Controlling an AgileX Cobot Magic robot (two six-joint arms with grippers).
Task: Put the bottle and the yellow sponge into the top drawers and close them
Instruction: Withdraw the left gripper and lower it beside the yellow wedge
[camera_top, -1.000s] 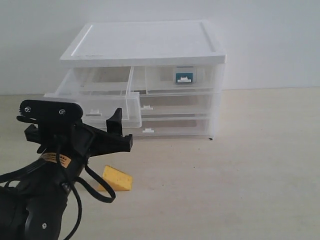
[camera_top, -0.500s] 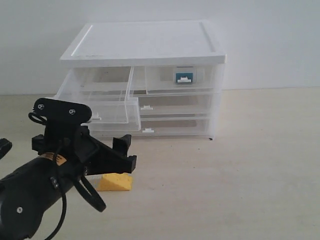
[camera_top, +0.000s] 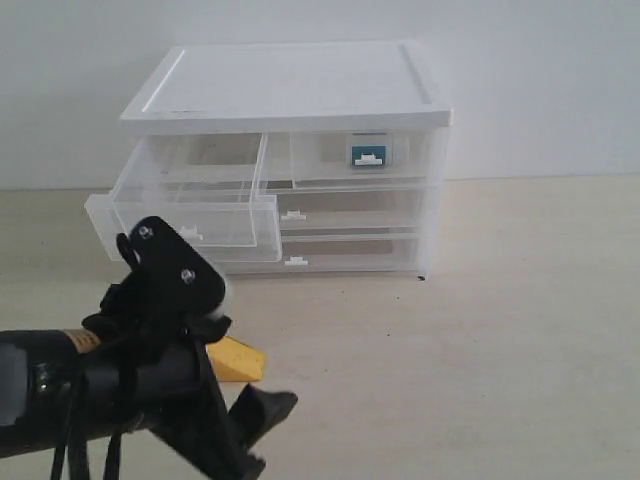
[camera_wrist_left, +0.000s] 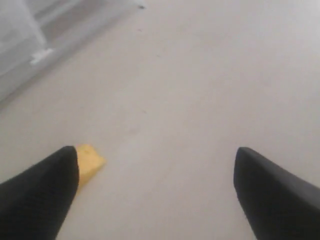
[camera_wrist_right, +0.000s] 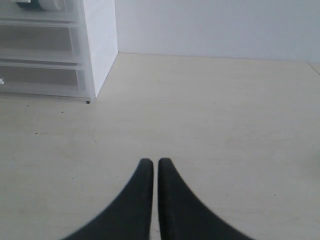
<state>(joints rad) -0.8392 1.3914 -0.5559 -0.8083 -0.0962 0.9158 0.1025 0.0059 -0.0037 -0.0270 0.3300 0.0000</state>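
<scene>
- The left gripper (camera_wrist_left: 156, 156) is hanging low over the table (camera_top: 500, 330), with its jaws spread wide and nothing between them.
- The yellow sponge (camera_wrist_left: 89, 162) is lying on the table just beside one fingertip, outside the gap, so no grasp is made yet.
- The right gripper (camera_wrist_right: 151, 162) is sitting with its jaws pressed together, empty.
- The top left drawer (camera_top: 190, 215) is standing pulled out and looks empty.
- The bottle (camera_top: 368, 152) is showing teal through the top right drawer (camera_top: 320, 160), which looks shut, so that half seems done.
- Left to do, by my judgement: lifting the sponge, dropping it in, and pushing that drawer shut.
</scene>
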